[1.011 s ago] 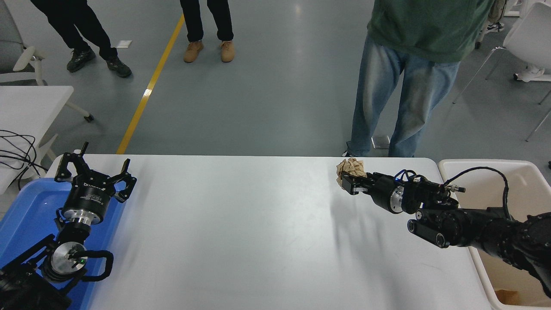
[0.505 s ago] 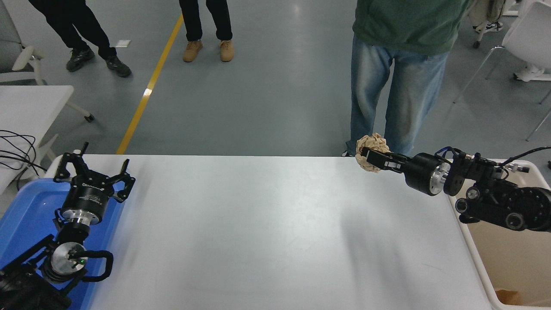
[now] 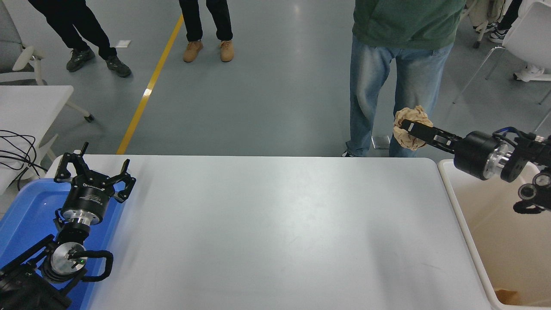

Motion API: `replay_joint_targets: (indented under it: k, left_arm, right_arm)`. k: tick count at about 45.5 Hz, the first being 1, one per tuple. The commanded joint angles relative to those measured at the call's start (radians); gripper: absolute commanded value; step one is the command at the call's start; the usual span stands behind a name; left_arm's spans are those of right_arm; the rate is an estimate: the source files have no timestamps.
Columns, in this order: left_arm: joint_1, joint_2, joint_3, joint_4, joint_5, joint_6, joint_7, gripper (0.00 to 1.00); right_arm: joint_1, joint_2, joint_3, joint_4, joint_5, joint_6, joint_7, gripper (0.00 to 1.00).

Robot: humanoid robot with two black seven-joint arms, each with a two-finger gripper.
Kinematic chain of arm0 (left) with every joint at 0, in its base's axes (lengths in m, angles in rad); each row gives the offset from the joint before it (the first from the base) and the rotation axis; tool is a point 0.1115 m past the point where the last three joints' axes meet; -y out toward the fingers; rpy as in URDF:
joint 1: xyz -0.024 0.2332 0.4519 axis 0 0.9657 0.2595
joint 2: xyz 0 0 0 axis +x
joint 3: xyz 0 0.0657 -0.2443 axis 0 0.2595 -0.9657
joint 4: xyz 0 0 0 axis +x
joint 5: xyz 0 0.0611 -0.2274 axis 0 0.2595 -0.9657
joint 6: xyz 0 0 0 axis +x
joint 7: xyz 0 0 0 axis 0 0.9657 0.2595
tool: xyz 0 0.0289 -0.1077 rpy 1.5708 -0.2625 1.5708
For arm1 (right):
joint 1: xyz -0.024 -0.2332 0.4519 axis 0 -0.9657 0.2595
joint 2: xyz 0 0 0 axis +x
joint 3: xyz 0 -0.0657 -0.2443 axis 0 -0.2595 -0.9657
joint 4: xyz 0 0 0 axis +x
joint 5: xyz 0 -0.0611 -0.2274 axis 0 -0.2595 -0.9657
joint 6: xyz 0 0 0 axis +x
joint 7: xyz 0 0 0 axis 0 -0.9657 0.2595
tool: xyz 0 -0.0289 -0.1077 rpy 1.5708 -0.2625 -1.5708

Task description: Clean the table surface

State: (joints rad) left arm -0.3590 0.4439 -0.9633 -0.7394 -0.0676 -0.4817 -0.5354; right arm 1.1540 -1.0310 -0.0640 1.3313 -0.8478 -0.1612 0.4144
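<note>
Two arms in our view. Right pincer (image 3: pixel 409 128) reaches in from the right edge, raised above the table's far right corner, fingers closed on a crumpled brown paper wad (image 3: pixel 407 133). Wad hangs in the air, clear of the table (image 3: pixel 275 232), seen against a person's jeans (image 3: pixel 387 86) at the far side. Left pincer (image 3: pixel 92 172) parked at lower left, fingers spread wide, holding nothing; it sits over the far end of a blue tray (image 3: pixel 26 215), just beside the table's left edge.

Table fills the middle of the picture, white, matte with a faint sheen; we see nothing lying on it. Beige bin (image 3: pixel 495 232) stands against its right edge; the right arm's wrist is over the bin's far end. A scrap of brown shows at the bin's bottom near corner, too small for us to tell what. Small white table with black cables (image 3: pixel 17 150) at far left. Two more people's legs at upper left.
</note>
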Motion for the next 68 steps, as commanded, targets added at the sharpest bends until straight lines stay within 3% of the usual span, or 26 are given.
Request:
replay_joint_targets:
  k: [1, 18, 26, 42, 57, 68]
  left_arm:
    - [0.000, -0.001, 0.000, 0.000, 0.000, 0.000, 0.000, 0.99]
    - [0.000, -0.001, 0.000, 0.000, 0.000, 0.000, 0.000, 0.99]
    - [0.000, -0.001, 0.000, 0.000, 0.000, 0.000, 0.000, 0.99]
    - [0.000, 0.001, 0.000, 0.000, 0.000, 0.000, 0.000, 0.99]
    - [0.000, 0.001, 0.000, 0.000, 0.000, 0.000, 0.000, 0.99]
    - [0.000, -0.001, 0.000, 0.000, 0.000, 0.000, 0.000, 0.99]
  right_arm:
    - [-0.004, -0.124, 0.073, 0.031, 0.127, 0.083, 0.014, 0.00]
    - [-0.051, -0.167, 0.079, -0.124, 0.415, 0.167, 0.070, 0.00]
    - [-0.125, -0.140, 0.072, -0.286, 0.527, 0.238, 0.099, 0.00]
    - [-0.345, 0.074, 0.081, -0.678, 0.714, 0.344, 0.098, 0.00]
    - [-0.505, 0.288, 0.084, -1.006, 0.740, 0.361, 0.078, 0.00]
    - [-0.568, 0.483, 0.056, -1.319, 0.716, 0.359, -0.043, 0.00]
